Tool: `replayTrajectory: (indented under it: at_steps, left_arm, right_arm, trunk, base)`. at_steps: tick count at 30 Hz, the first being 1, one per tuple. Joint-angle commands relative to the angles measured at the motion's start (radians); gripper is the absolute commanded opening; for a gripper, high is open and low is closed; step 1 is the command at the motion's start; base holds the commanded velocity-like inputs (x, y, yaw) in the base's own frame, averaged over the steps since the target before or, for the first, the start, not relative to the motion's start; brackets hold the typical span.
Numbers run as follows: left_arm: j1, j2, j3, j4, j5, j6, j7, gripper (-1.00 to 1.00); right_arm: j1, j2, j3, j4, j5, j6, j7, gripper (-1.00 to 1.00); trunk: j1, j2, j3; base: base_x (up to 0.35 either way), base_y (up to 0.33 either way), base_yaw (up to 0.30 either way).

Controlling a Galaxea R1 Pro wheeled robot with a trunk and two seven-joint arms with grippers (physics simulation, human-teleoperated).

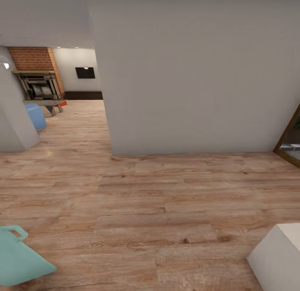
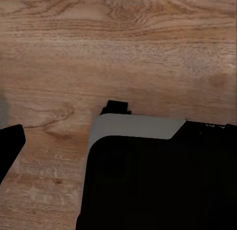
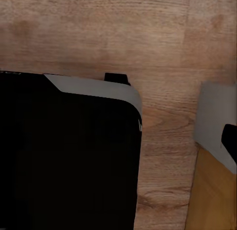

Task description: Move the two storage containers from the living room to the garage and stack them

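Head view, one brick fireplace (image 1: 38,70), one black TV (image 1: 85,73), wood-plank floor (image 1: 166,199)

Both wrists low over the robot's dark base (image 2: 158,180), grippers seemingly tucked.

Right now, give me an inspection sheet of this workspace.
Surface: light wood-plank floor, bare ahead.
Job's things: a small orange-red patch by the far table; too small to tell if it is a container.
Clutter: teal object low at the left, white block low at the right.
Grippers: cannot tell; both wrist views look down past the dark base to the floor.
Cables: nothing seen.
Surroundings: white wall ahead, brick fireplace, black TV, blue seat, wood-framed opening at the right.
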Motion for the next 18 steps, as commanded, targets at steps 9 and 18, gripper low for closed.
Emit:
replayTrajectory:
  at_steps: [9,18]
  left_arm:
    - [-0.001,0.0,0.004,0.001,0.006,-0.004,0.001,1.0]
    - [-0.001,0.0,0.004,0.001,0.006,-0.004,0.0,1.0]
  right_arm:
    - [-0.001,0.001,0.008,0.003,-0.009,-0.006,-0.001,1.0]
    - [-0.001,0.001,0.008,0.003,-0.009,-0.006,-0.001,1.0]
  trunk:
    - [0.001,-0.001,-0.001]
    - [0.001,-0.001,-0.001]
  base:
    - [0.323,0.0,0.207]
    - [0.323,0.0,0.086]
